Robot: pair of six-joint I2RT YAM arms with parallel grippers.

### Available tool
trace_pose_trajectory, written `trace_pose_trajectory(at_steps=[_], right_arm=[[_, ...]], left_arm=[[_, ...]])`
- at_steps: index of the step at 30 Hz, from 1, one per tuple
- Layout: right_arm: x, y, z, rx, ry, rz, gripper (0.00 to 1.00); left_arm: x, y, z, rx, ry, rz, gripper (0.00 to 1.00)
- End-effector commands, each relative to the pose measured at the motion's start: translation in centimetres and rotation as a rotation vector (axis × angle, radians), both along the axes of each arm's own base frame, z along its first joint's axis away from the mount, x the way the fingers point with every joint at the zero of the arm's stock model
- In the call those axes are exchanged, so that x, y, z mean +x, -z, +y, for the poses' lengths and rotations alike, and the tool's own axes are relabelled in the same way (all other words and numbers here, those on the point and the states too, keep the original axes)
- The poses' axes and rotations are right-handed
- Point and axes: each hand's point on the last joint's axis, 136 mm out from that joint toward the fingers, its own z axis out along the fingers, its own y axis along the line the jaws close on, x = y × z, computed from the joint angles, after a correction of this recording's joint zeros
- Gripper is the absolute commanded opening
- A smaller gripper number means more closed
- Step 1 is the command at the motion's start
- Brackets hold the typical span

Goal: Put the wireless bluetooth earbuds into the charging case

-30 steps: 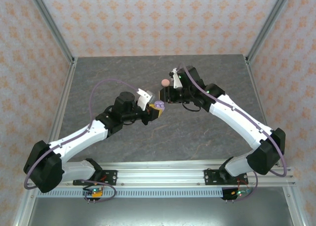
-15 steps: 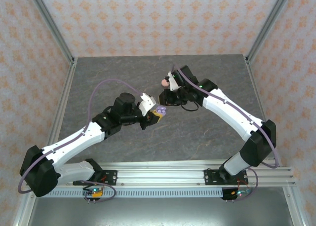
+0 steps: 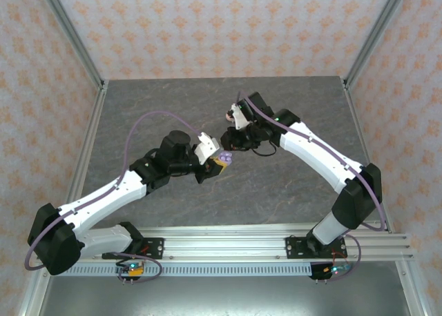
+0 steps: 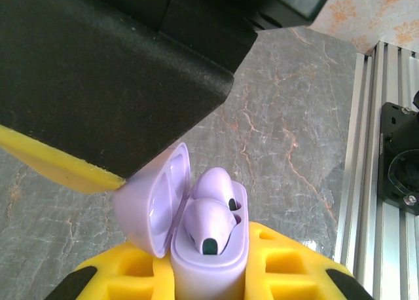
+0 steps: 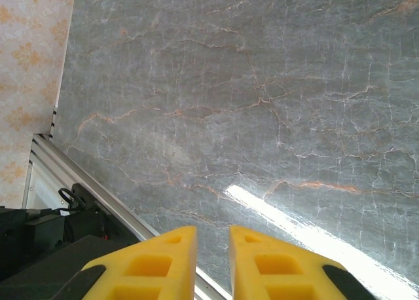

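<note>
Grips the open lilac charging case in the left hand, both purple earbuds seated inside, holds the right hand nearly closed and empty just beside the case's raised lid, and risks jolting an earbud out by pushing that lid off-centre.

Both arms, the left arm at lower left and the right arm at right, have white link shells between bulky black joints. A lilac cable loops along each. In the wrist views the fingers are yellow, moulded with square recesses and black corners.
</note>
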Motion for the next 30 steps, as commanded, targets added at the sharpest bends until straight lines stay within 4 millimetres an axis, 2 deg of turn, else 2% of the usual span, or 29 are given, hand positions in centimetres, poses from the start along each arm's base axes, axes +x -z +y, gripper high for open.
trace_pose_trajectory(at_steps=[1, 14, 21, 25, 30], right_arm=[[-1.2, -0.2, 0.3, 0.001, -0.048, 0.03, 0.21], [-1.8, 0.1, -0.2, -0.013, -0.059, 0.035, 0.2], [-0.8, 0.4, -1.2, -0.062, -0.002, -0.007, 0.21], [1.0, 0.1, -3.0, -0.108, 0.119, -0.07, 0.25], [3.5, 0.0, -6.9, -0.131, 0.323, -0.118, 0.27]], left_arm=[[1.1, -1.9, -0.3, -0.021, -0.032, -0.045, 0.19], [3.4, -1.5, 0.4, -0.012, -0.157, 0.01, 0.19], [3.6, -1.3, 0.5, -0.014, -0.172, 0.022, 0.2], [3.9, -1.1, 0.8, -0.016, -0.199, 0.038, 0.21], [6.5, 0.3, 2.5, -0.03, -0.402, 0.122, 0.22]])
